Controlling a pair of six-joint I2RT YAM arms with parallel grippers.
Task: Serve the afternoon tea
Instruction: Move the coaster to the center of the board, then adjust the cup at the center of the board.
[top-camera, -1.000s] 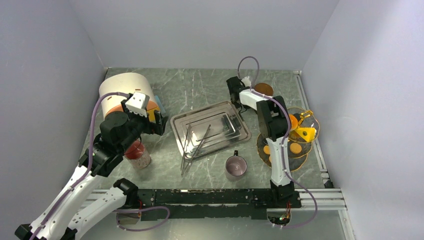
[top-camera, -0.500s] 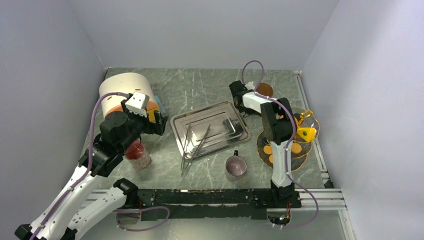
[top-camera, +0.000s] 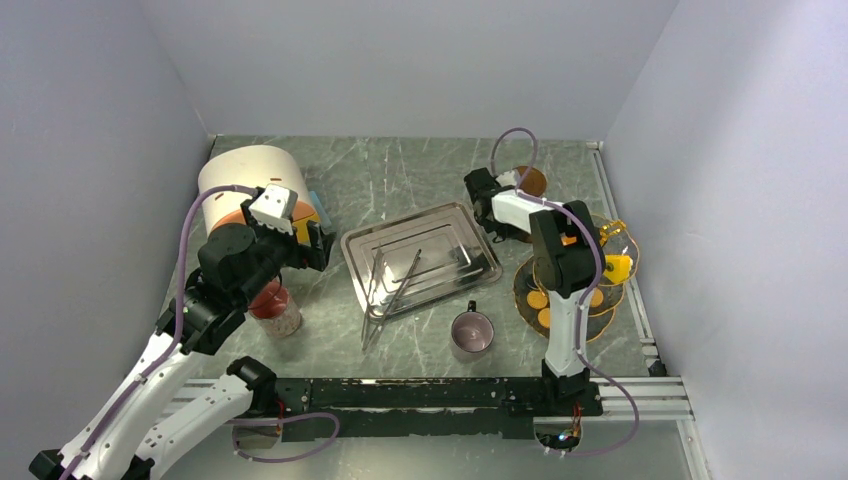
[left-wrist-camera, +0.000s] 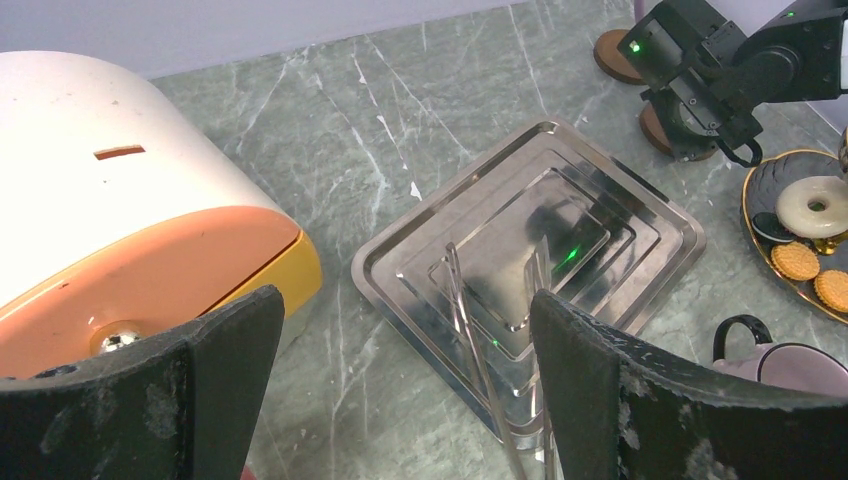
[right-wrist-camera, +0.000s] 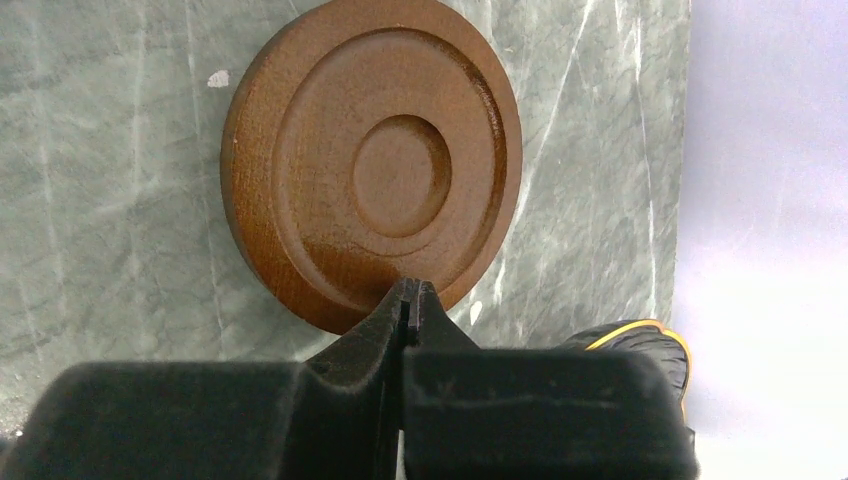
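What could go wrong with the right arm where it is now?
The right gripper is shut with its tips at the rim of the wooden coaster, so it may only shove it, not lift it. The elbow of the right arm appears to hang over the treat plate; a swing could knock it or scatter the biscuits.

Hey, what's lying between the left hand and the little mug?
Between the left hand and the mug sits the steel tray with metal tongs on it, clearest in the top view.
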